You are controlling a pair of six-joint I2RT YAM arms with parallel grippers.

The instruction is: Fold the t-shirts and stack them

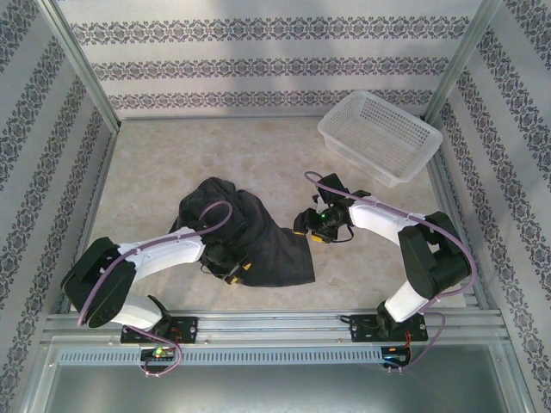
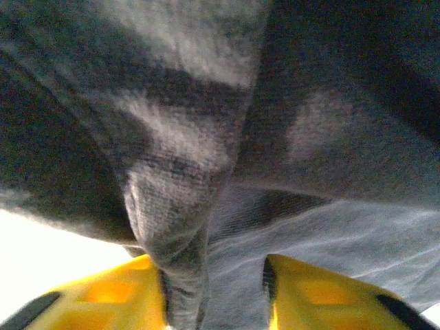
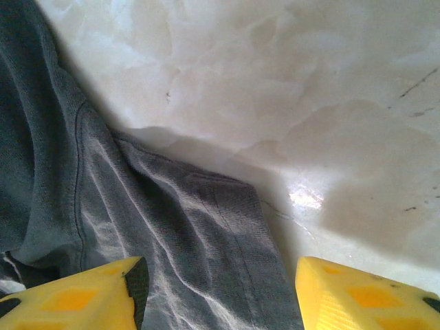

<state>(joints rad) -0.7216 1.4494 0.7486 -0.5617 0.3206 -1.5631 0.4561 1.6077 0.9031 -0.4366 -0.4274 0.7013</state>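
A dark charcoal t-shirt [image 1: 258, 237] is seen crumpled and not yet folded on the table [image 1: 155, 172], apparently waiting to be spread flat. The left gripper [image 1: 234, 272] is sunk into the heap; its yellow fingers [image 2: 103, 295] are held apart, with a hanging ridge of cloth between them, close against one finger and not pinched. The right gripper [image 1: 307, 232] is poised low over the shirt's hemmed corner, judged ready for a grasp. Its fingers [image 3: 364, 295] are spread wide, the hem lying between and beneath them and bare table past the outer one. A white mesh basket [image 1: 331, 142] is seen well beyond both.
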